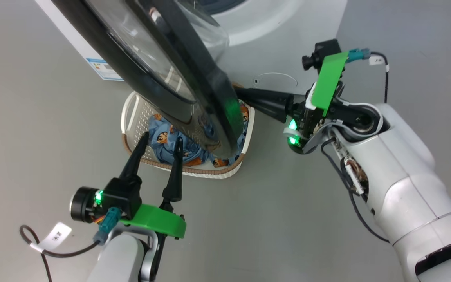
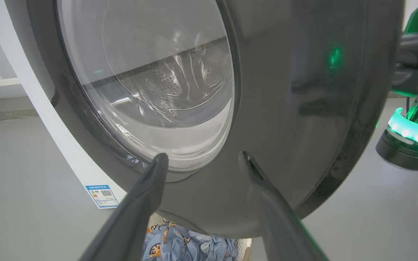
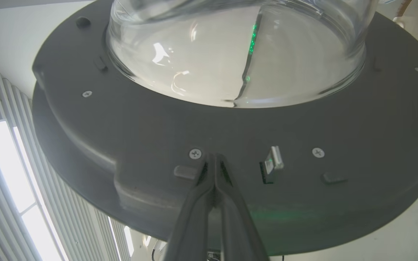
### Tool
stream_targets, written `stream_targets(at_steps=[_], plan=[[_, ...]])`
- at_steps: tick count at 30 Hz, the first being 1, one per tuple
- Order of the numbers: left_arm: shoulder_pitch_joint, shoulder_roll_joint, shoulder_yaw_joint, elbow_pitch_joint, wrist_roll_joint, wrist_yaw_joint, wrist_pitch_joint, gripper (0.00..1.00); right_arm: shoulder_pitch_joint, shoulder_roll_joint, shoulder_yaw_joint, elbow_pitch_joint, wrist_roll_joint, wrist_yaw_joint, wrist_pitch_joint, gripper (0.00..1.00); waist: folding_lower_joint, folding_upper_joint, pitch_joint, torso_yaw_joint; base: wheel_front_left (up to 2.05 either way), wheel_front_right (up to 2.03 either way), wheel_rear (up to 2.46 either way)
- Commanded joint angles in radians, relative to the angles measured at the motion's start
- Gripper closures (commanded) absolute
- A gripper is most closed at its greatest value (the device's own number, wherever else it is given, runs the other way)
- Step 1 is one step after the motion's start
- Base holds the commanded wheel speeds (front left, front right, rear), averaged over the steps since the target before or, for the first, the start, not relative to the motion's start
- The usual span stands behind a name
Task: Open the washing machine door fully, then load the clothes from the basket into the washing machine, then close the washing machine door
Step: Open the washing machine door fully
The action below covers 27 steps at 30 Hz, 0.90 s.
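Your right pincer (image 3: 214, 159), closed, meets the inner face of the washing machine door (image 1: 217, 105); your left pincer (image 1: 162, 138) gapes empty above the basket (image 1: 129, 113). The print on the blue label (image 2: 102, 195) is illegible.

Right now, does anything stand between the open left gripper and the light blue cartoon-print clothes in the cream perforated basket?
Yes: the partly open round door, glossy black ring around clear glass, hangs over the cream perforated basket and covers much of the light blue printed clothes. The left gripper faces its outer side.
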Motion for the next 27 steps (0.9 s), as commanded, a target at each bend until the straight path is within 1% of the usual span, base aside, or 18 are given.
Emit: stream_targets(at_steps=[1, 3, 8, 15, 21, 27], plan=[[0.015, 0.020, 0.034, -0.019, 0.002, -0.002, -0.005, 0.00, 0.016, 0.041, 0.028, -0.042, 0.024, 0.002, -0.011, 1.00, 0.0002, -0.0001, -0.010, 0.009, 0.00, 0.00, 0.00], [0.022, 0.020, 0.034, -0.017, 0.002, -0.006, -0.005, 0.00, 0.033, 0.041, 0.067, -0.048, 0.061, 0.002, -0.026, 1.00, 0.0002, -0.0001, -0.020, 0.016, 0.00, 0.00, 0.00], [0.034, 0.020, 0.036, -0.010, 0.003, -0.009, -0.005, 0.00, 0.056, 0.041, 0.128, -0.059, 0.119, 0.002, -0.050, 1.00, 0.0002, -0.0001, -0.038, 0.024, 0.00, 0.00, 0.00], [0.042, 0.020, 0.040, -0.009, 0.005, -0.009, -0.005, 0.00, 0.064, 0.041, 0.180, -0.062, 0.162, 0.002, -0.079, 1.00, 0.0002, -0.0001, -0.049, 0.026, 0.00, 0.00, 0.00], [0.047, 0.020, 0.047, -0.011, 0.007, -0.009, -0.005, 0.00, 0.066, 0.036, 0.199, -0.056, 0.190, 0.002, -0.103, 1.00, 0.0002, -0.0001, -0.053, 0.018, 0.00, 0.00, 0.00], [0.048, 0.020, 0.054, -0.009, 0.011, -0.011, -0.005, 0.00, 0.072, 0.008, 0.193, -0.070, 0.224, 0.002, -0.131, 1.00, 0.0002, -0.0001, -0.055, 0.006, 0.00, 0.00, 0.00]])
